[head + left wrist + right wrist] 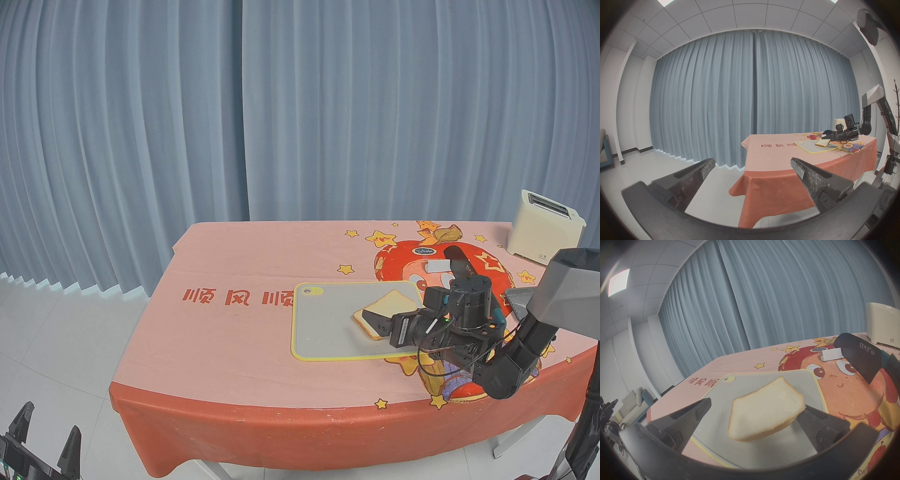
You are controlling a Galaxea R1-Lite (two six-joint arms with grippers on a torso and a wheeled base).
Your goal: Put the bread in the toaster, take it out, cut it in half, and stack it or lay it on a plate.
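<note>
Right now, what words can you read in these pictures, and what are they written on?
"顺风顺" in red on the tablecloth; the row runs under the cutting board.
Mark on the toaster: too small to read.
White print on the knife blade: too blurred to read.

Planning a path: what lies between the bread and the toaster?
Between bread and toaster: a black knife and a small white card, clearest in the right wrist view.
</note>
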